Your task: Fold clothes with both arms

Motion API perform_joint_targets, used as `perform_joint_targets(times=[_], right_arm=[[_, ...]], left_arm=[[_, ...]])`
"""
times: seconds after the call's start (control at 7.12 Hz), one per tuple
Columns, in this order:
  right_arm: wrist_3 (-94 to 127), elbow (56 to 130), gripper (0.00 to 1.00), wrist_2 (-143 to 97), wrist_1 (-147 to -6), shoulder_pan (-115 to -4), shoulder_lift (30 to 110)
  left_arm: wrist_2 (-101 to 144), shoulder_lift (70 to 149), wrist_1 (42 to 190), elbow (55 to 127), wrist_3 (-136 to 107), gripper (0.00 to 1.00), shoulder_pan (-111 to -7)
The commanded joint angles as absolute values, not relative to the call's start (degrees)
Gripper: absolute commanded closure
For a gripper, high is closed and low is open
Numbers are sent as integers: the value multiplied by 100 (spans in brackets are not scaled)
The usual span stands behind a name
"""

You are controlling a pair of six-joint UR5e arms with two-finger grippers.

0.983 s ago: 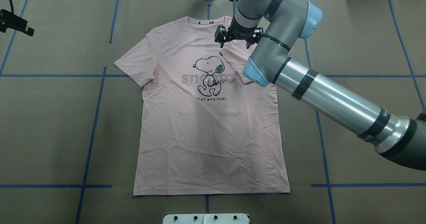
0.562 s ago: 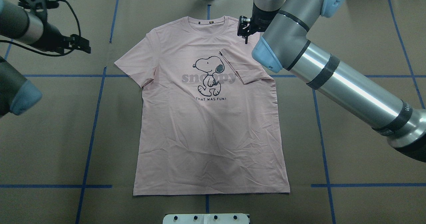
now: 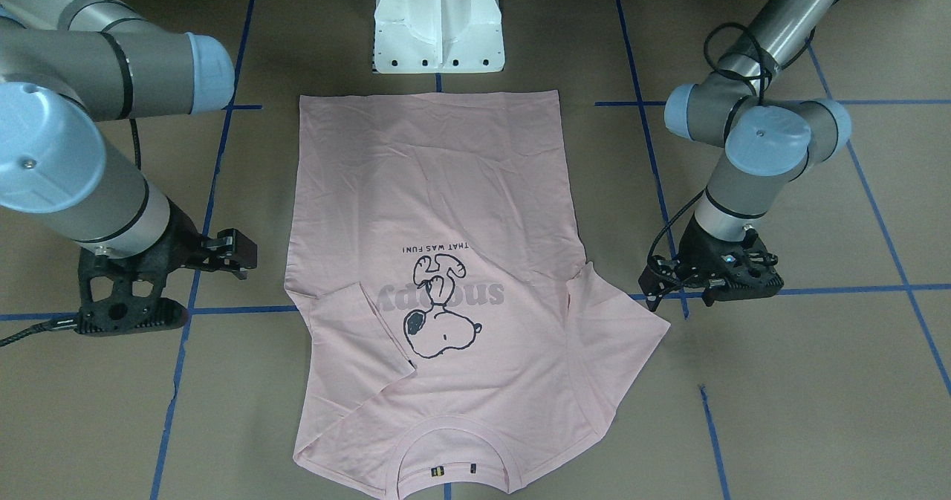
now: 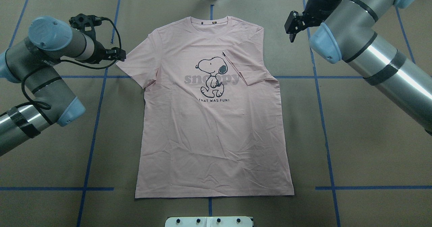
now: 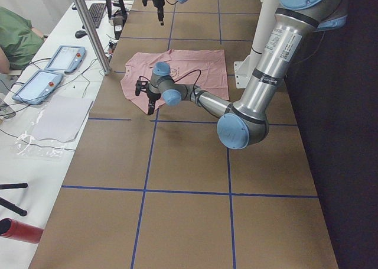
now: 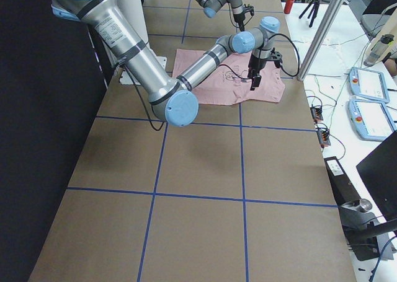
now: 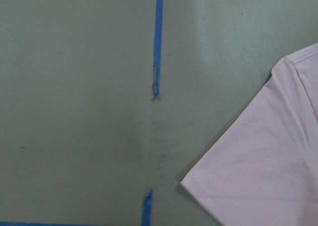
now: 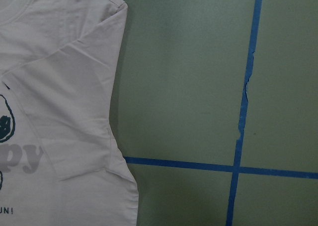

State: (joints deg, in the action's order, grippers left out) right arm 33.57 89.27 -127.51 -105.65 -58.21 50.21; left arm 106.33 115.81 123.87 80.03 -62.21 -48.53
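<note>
The pale pink Snoopy T-shirt (image 4: 212,129) lies flat and face up, collar at the far side. Its sleeve on my right side (image 4: 248,70) is folded in over the chest; the other sleeve (image 4: 138,63) is spread out. My left gripper (image 4: 120,55) hovers just outside that spread sleeve's tip, jaws open and empty; it also shows in the front view (image 3: 680,299). My right gripper (image 4: 291,31) is open and empty, off the shirt beside the folded shoulder, and shows in the front view (image 3: 241,255). The wrist views show the sleeve tip (image 7: 258,176) and the folded shoulder (image 8: 59,112), with no fingers.
Brown paper with blue tape lines (image 4: 92,132) covers the table. The white pedestal base (image 4: 209,221) stands at the near edge by the shirt's hem. A metal post (image 5: 88,26) and an operators' bench with tablets (image 5: 38,83) line the far side.
My right gripper has left the folded sleeve and moved right, off the shirt. My left arm has come into view and moved right to the spread sleeve's tip. The shirt has not moved.
</note>
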Motion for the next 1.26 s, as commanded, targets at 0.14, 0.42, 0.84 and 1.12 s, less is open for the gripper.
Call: perform_joint_targets(times=[0.14,0.42,0.84,1.12], right_arm=[[3392,8991,0,-12815,-10230,-5862,5265],[3401,9000,0,-12814,-10222,-5854,5265],[3401,8991,0,-12814,-10222,-5862,5273],[3401,8991,0,-12814,-10222,-5862,5273]], left_arm=[[10617,11663,12797,7594,-6205,3,-4834],[10617,11698,12806,7559,-6223,4,-4764],[10608,11760,12797,7445,-6223,6,-4667],[10608,11812,12797,7383,-6223,10,-4667]])
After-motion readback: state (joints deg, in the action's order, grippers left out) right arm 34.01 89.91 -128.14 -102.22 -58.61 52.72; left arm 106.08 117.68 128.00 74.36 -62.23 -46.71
